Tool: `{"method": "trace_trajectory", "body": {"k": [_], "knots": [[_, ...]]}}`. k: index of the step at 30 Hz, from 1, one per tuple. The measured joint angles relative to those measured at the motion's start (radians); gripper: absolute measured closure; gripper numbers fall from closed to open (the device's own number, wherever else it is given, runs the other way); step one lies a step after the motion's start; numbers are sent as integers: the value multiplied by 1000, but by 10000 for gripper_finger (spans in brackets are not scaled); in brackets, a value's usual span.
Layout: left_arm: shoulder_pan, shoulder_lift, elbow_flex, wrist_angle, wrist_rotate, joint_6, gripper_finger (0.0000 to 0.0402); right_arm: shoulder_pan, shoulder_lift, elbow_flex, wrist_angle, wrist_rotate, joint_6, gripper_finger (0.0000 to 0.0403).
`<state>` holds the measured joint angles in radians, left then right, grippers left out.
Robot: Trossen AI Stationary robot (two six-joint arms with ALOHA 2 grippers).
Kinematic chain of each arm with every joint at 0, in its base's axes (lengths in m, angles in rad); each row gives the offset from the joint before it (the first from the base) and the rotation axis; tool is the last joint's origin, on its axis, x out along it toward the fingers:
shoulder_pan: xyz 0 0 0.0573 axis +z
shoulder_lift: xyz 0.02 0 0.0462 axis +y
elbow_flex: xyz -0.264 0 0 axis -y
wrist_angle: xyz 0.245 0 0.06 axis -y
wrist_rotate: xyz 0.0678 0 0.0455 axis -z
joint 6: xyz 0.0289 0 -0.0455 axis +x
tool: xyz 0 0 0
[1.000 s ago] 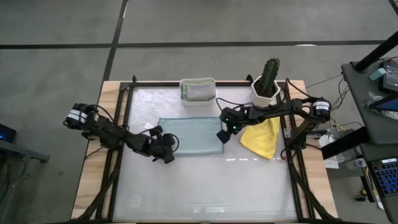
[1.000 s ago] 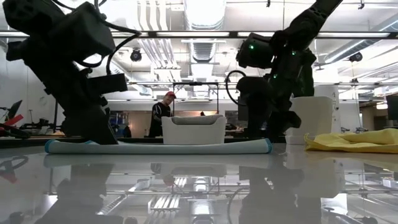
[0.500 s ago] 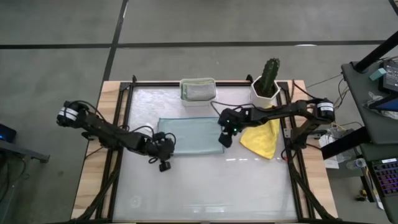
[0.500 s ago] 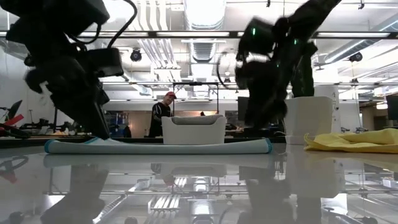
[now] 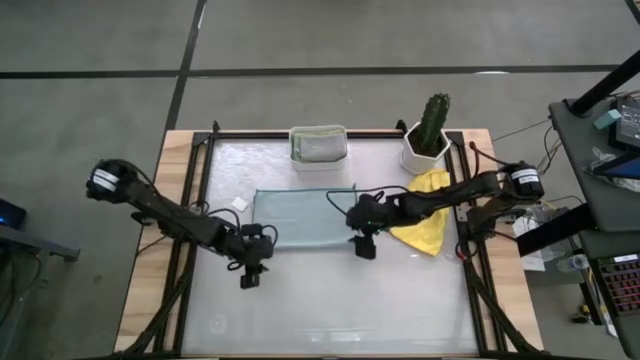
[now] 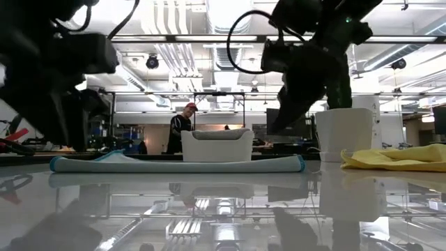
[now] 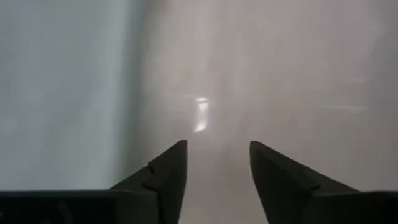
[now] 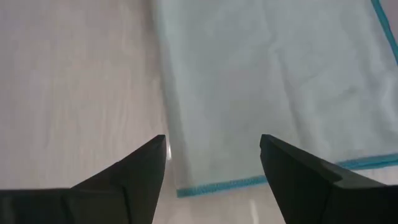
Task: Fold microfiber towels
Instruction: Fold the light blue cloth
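A pale blue-grey towel (image 5: 305,217) lies flat at the middle of the table (image 5: 330,300), its teal-edged corner showing in the right wrist view. The left gripper (image 5: 248,276) sits off the towel's 7 o'clock corner over bare table, fingers (image 7: 163,180) apart and empty. The right gripper (image 5: 365,247) sits off its 5 o'clock corner, fingers (image 8: 135,176) spread wide, holding nothing. A yellow towel (image 5: 426,216) lies crumpled at the table's 3 o'clock side, under the right arm. At 12 o'clock a white tub (image 5: 318,144) holds a sage green towel (image 5: 319,147); a potted cactus (image 5: 430,133) stands at 1 o'clock.
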<state>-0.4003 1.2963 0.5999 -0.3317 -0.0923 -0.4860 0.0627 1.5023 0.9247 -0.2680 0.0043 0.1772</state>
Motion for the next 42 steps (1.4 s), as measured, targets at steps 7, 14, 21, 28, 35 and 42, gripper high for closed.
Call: {"method": "trace_trajectory", "body": {"k": [7,14,21,28,35,42], "knots": [[-6,18,-14,-141,-177,49,233,2,18,-3,-76,210,171,166],[-5,20,-18,-125,-194,51,233,-112,18,-30,-92,87,461,176],[-5,25,-20,-119,-232,49,233,-202,22,-80,1,-48,486,162],[-5,25,-21,-107,-243,26,233,-204,30,-125,50,-66,517,148],[-5,25,-23,-69,-258,22,233,-203,97,-133,193,-91,543,149],[-5,25,-24,-69,-258,22,233,-203,134,-127,306,-109,546,149]]}}
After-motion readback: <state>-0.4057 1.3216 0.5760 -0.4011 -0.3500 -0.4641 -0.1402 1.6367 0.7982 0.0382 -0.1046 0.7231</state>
